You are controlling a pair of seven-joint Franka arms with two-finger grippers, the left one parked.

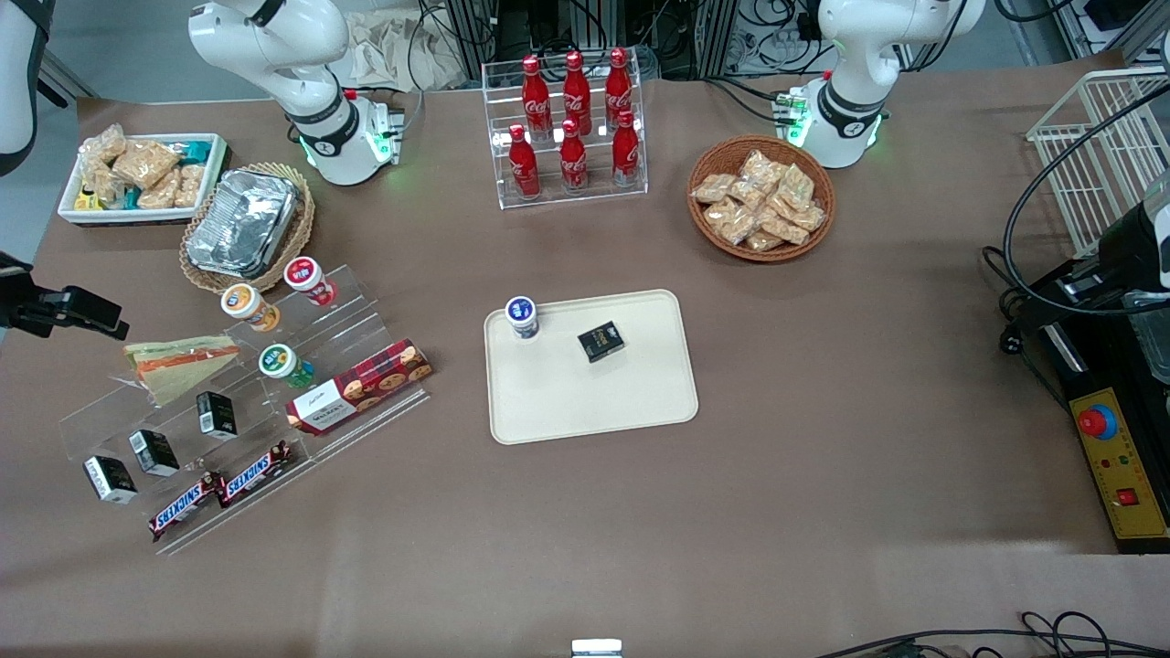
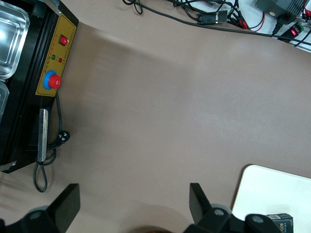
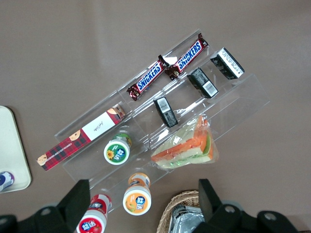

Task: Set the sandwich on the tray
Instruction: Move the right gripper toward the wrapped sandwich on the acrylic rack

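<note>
The sandwich [image 1: 178,361] is a clear-wrapped wedge with orange and green filling. It lies on the upper step of a clear acrylic stand [image 1: 101,416] toward the working arm's end of the table, and also shows in the right wrist view [image 3: 187,148]. The cream tray [image 1: 594,402] lies flat mid-table, with its edge in the right wrist view [image 3: 9,145] and its corner in the left wrist view [image 2: 272,189]. A blue-lidded cup [image 1: 522,315] and a small black box [image 1: 600,341] sit on the tray. My gripper [image 3: 144,206] is open and empty, high above the stand; it shows at the table's end [image 1: 87,313].
The stand also holds lidded cups [image 3: 136,199], small black boxes [image 3: 166,111], two Snickers bars [image 3: 167,68] and a tartan biscuit box [image 1: 359,386]. A foil container [image 1: 242,222] in a wicker basket, a white snack bin [image 1: 137,174], a cola rack [image 1: 571,128] and a snack basket [image 1: 760,198] stand farther back.
</note>
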